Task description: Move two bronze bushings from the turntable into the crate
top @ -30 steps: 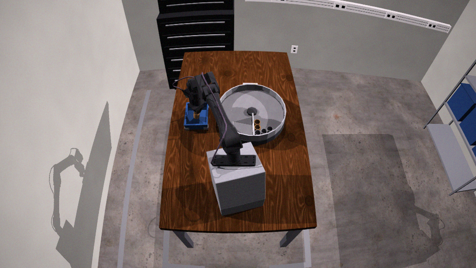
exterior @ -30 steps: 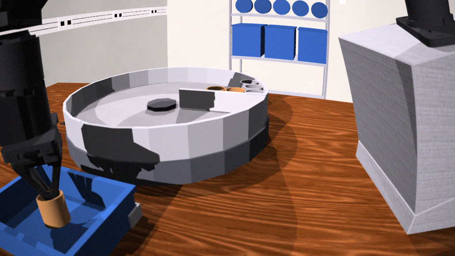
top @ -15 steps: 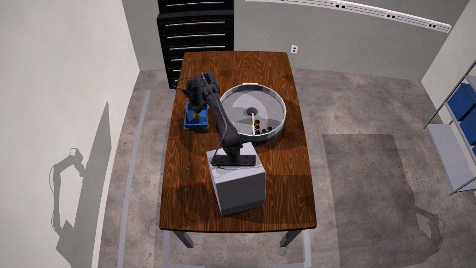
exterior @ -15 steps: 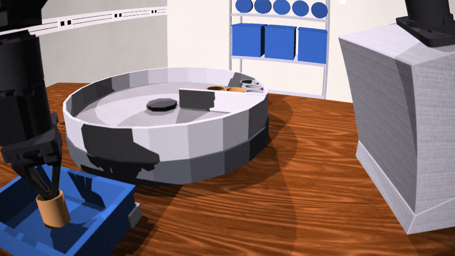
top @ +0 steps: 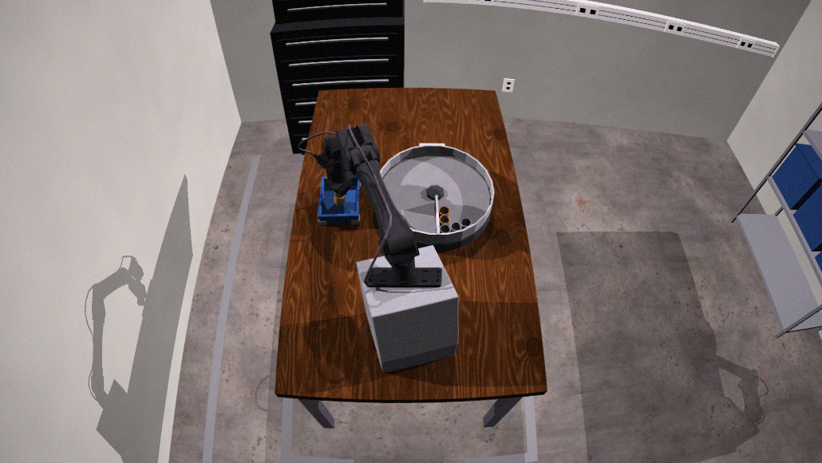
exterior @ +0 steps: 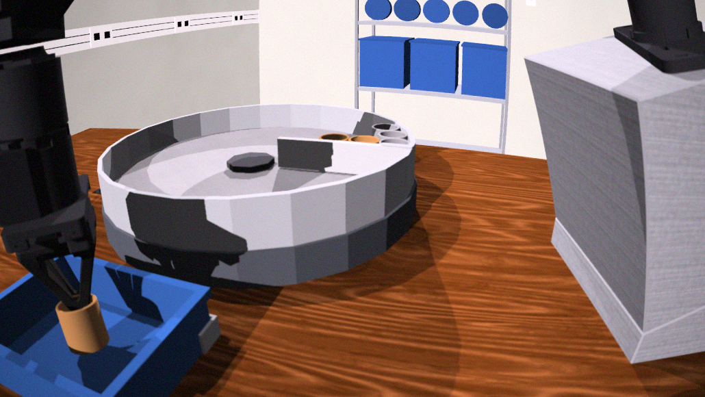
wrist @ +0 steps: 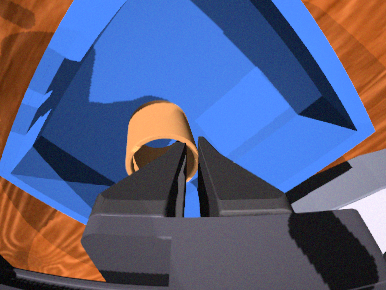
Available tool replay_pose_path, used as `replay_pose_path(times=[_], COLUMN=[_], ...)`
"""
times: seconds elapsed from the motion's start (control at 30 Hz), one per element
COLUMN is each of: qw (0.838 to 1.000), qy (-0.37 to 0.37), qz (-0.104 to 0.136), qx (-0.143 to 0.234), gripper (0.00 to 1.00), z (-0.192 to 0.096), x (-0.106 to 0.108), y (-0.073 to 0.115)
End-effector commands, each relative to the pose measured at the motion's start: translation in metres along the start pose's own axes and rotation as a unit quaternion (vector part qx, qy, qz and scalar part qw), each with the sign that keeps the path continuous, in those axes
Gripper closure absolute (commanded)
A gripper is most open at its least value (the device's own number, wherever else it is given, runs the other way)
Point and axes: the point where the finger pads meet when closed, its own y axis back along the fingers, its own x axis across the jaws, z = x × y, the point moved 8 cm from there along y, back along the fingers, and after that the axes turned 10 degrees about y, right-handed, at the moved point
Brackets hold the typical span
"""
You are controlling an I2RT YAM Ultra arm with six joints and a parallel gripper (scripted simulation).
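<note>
My gripper [exterior: 74,294] is shut on the rim of a bronze bushing [exterior: 82,326] and holds it low inside the blue crate, just above or at its floor. The wrist view shows the bushing [wrist: 161,136] pinched by its wall between the fingers, over the crate's floor [wrist: 180,72]. From above, the gripper [top: 340,189] hangs over the crate [top: 337,207] left of the turntable [top: 436,192]. Two bronze bushings [top: 444,214] and several grey ones [top: 457,225] stand beside a divider on the turntable, also seen from the side [exterior: 345,137].
The arm's grey pedestal [top: 411,313] stands at the table's near middle and shows large at the right of the side view [exterior: 626,187]. A black drawer cabinet [top: 339,63] is behind the table. Blue bins fill a shelf [exterior: 434,63] beyond it.
</note>
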Motion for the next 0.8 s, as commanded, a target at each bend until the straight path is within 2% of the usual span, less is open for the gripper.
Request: replay_pose_path(times=[0.0,0.23,0.3,0.43,0.47,0.77], qw=[1.0,1.0,1.0,1.0,1.0,1.0], qy=[0.003,0.003,0.003,0.001,0.001,0.003], qz=[-0.009,-0.009,-0.002,-0.002,-0.011,-0.011], qx=[-0.026,-0.026,-0.013,-0.012,-0.028,-0.028], gripper=[1.0,1.0,1.0,1.0,1.0,1.0], z=[0.013,0.012,0.007,0.007,0.014,0.015], x=[-0.009,-0.009,-0.007,-0.01,-0.013,-0.012], y=[0.016,0.016,0.006,0.005,0.022,0.019])
